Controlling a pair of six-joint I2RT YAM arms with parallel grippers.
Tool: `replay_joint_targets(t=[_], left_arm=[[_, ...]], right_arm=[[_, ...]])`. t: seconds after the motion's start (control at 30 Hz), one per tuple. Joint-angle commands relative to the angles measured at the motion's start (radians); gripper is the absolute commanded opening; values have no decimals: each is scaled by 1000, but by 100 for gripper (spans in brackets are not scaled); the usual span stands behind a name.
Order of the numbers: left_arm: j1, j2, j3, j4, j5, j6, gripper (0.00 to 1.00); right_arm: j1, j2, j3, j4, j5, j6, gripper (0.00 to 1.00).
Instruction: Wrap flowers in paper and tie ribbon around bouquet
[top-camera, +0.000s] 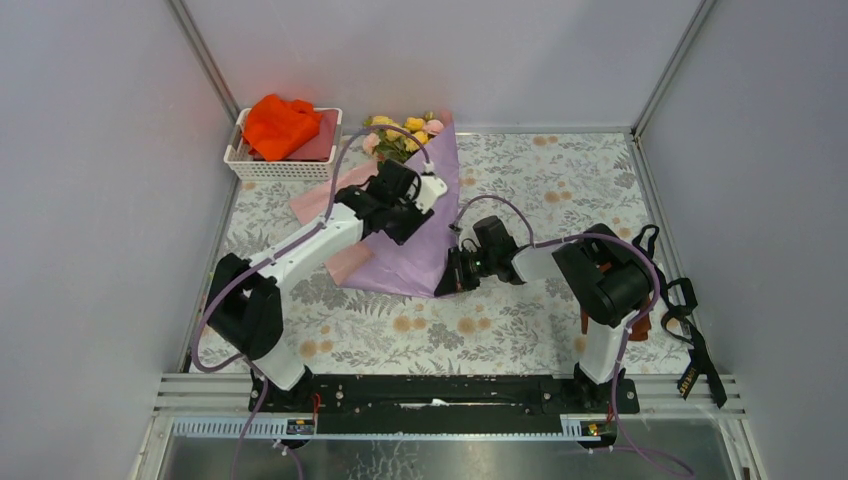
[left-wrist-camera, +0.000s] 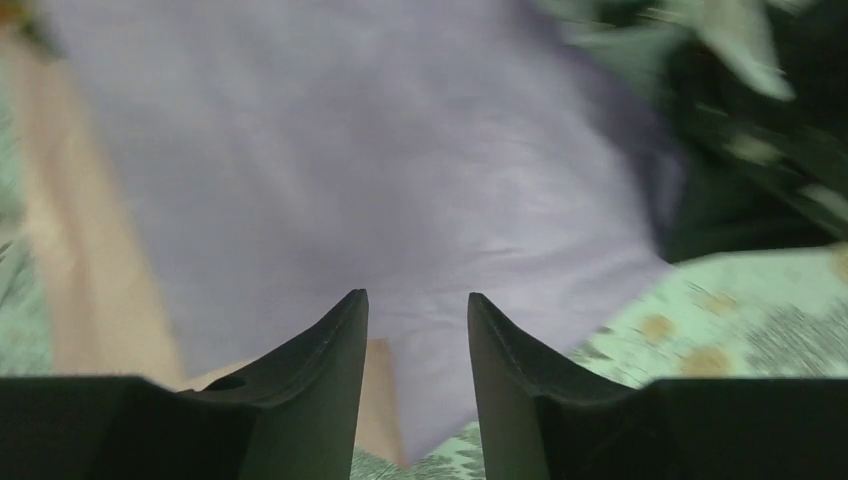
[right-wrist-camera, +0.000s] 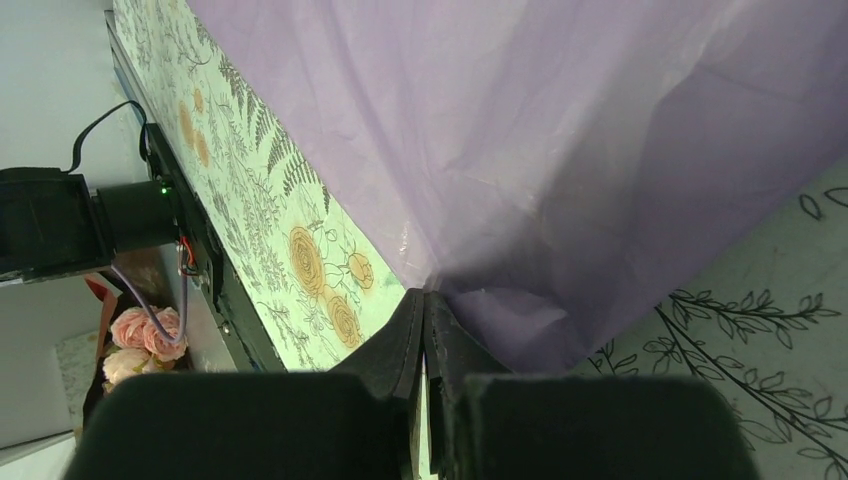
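The lavender paper (top-camera: 425, 250) lies as a long cone-like fold on the table, with its pale pink layer (top-camera: 325, 200) showing at the left. The yellow and pink flowers (top-camera: 400, 135) stick out of its far end. My left gripper (top-camera: 408, 226) hovers over the middle of the paper (left-wrist-camera: 400, 170), open with nothing between its fingers (left-wrist-camera: 340, 340). My right gripper (top-camera: 452, 277) is shut on the paper's (right-wrist-camera: 560, 150) near right edge, and the sheet rises from its pinched tips (right-wrist-camera: 425, 295). The black ribbon (top-camera: 700, 345) hangs off the table's right edge.
A white basket (top-camera: 285, 170) holding an orange cloth (top-camera: 278, 124) stands at the back left. The floral tablecloth (top-camera: 560, 180) covers the table. Grey walls close in on both sides. The arm bases sit on the black rail (top-camera: 440, 392) at the near edge.
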Motion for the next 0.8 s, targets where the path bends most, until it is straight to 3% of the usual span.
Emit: replay_joint_targets(t=[0.0,0.1,0.3,0.5,0.77], left_arm=[[-79,21,-98,-2,187,52,46],[-82,21,-189,125,239,69,44],[-91,145,-246,318,63,65,44],[-102,169,-344,330,12,163,41],[-135,191,-371,320,-30,239,39]], right_arm=[[4,46,-34,-120,130,-7,5],[4,42,-36,-115,122,17,5],[3,66,-36,-67,73,83,6],[-50,56,-6,-90,58,109,6],[-213,256,290,-149,20,132,4]])
